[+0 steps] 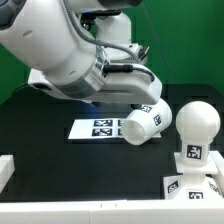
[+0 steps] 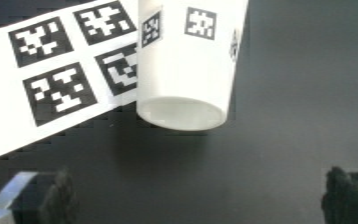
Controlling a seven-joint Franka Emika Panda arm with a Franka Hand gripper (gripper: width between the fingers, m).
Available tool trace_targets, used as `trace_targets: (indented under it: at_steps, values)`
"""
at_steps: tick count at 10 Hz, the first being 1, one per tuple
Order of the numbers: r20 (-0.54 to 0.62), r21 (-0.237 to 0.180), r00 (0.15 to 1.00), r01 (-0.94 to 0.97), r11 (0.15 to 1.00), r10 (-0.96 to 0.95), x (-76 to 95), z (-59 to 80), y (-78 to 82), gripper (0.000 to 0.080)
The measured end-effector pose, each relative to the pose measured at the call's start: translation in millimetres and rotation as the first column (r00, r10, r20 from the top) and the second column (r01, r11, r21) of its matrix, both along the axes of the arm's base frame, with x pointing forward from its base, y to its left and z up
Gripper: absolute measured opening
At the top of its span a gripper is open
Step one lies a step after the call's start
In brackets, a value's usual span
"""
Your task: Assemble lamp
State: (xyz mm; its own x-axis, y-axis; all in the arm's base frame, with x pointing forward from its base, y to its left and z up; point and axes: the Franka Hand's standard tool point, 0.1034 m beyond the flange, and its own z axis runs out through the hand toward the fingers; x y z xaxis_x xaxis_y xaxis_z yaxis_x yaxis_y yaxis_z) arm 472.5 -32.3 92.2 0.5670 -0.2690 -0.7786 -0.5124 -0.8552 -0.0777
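- Lamp assy, partway by the look of it: bulb (image 1: 196, 121) stands upright on the square base (image 1: 192, 160) at the exterior view's right, neck down into the base. Whether it is screwed fully home can't be told.
- Shade (image 1: 144, 123) not yet fitted: it lies tipped on its side on the black table (image 1: 40, 125), open mouth toward the camera, just beside the base and partly over the marker board (image 1: 95, 128).
- Left to do, as judged: pick up the shade, turn it upright, lower it over the bulb.
- Gripper (image 2: 190, 195) grasps nothing: the wrist view shows both fingertips (image 2: 34, 195) spread wide apart, clear of the shade, w/ bare table between them.
- Exterior view only: bulb and base, plus the arm (image 1: 70, 50) hanging over the board; the arm's bulk hides the fingers there.
- Wrist view only: the finger gap, the shade's hollow end (image 2: 181, 110) seen close up, a tag on its wall, and four of the board's tags beside it. No bulb or base in that pic.
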Motion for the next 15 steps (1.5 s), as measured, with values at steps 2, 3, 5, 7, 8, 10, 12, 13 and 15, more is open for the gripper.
trace_targets:
  at_steps: [2, 3, 5, 7, 8, 10, 12, 13, 15]
  values:
    - [-0.067, 0.032, 0.996, 0.067, 0.997, -0.065, -19.2, -15.8, -3.5, 0.0698]
    - [-0.076, 0.029, 0.995, 0.068, 0.997, -0.066, -19.3, -16.2, -1.1, 0.0698]
    - [-0.073, 0.028, 0.995, 0.068, 0.997, -0.066, -19.0, -16.4, -1.9, 0.0698]
    - [-0.077, 0.03, 0.994, 0.078, 0.997, -0.075, -21.4, -19.2, -1.7, 0.0698]
    - [-0.111, 0.041, 0.988, 0.112, 0.993, -0.106, -35.9, -30.6, 0.5, 0.0698]
    - [-0.152, 0.047, 0.98, 0.133, 0.99, -0.125, -52.0, -41.4, 4.0, 0.0698]
    - [-0.159, 0.044, 0.979, 0.135, 0.99, -0.126, -54.4, -42.2, 4.1, 0.0698]
    - [-0.159, 0.044, 0.979, 0.135, 0.99, -0.126, -54.5, -42.3, 4.1, 0.0698]
    - [-0.164, 0.044, 0.978, 0.138, 0.989, -0.129, -56.3, -44.2, 4.0, 0.0698]
